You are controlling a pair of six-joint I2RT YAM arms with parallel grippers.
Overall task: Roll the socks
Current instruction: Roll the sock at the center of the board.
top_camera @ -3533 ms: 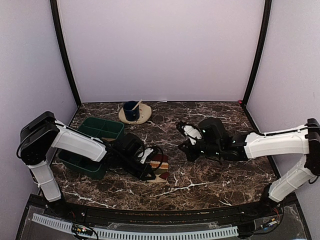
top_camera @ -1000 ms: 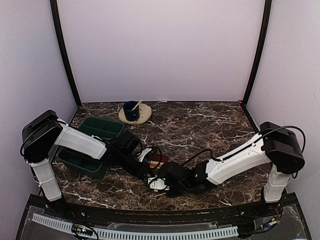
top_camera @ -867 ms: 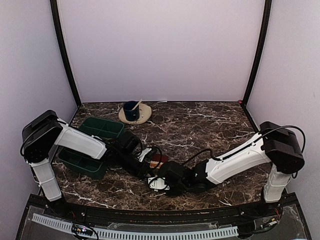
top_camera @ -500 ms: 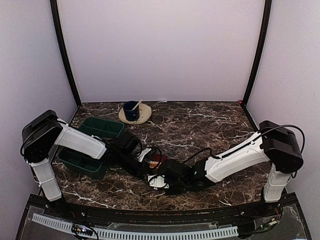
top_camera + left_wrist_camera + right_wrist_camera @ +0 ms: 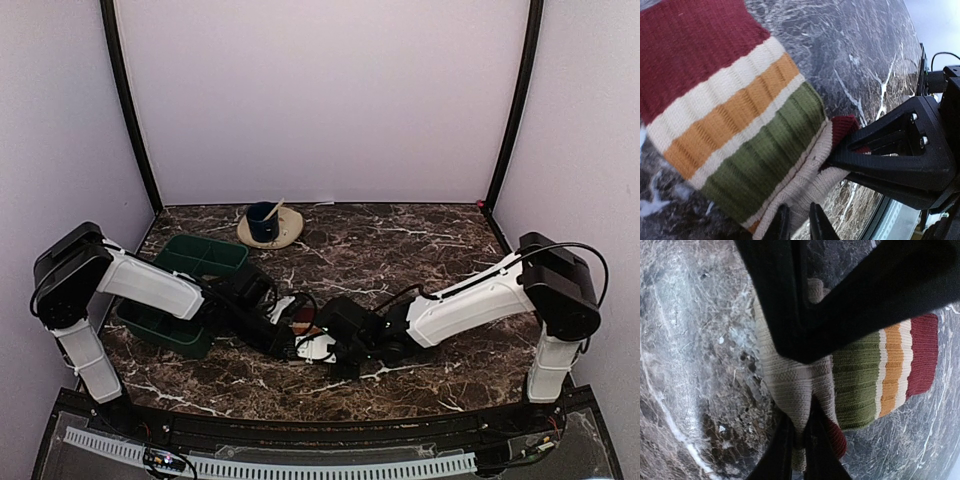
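Socks (image 5: 856, 375) | pinched in right end effector (image 5: 801, 424) | left end effector (image 5: 799, 215) perhaps touching

Striped sock (image 5: 735, 120) flat on marble table (image 5: 840, 45), its tan end folded.

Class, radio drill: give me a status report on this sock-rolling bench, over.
Right gripper shut on socks, tan edge. Left gripper beside it, jaws narrow, grip unclear. Striped sock lying flat on table. Green tray off to left, not blocking.
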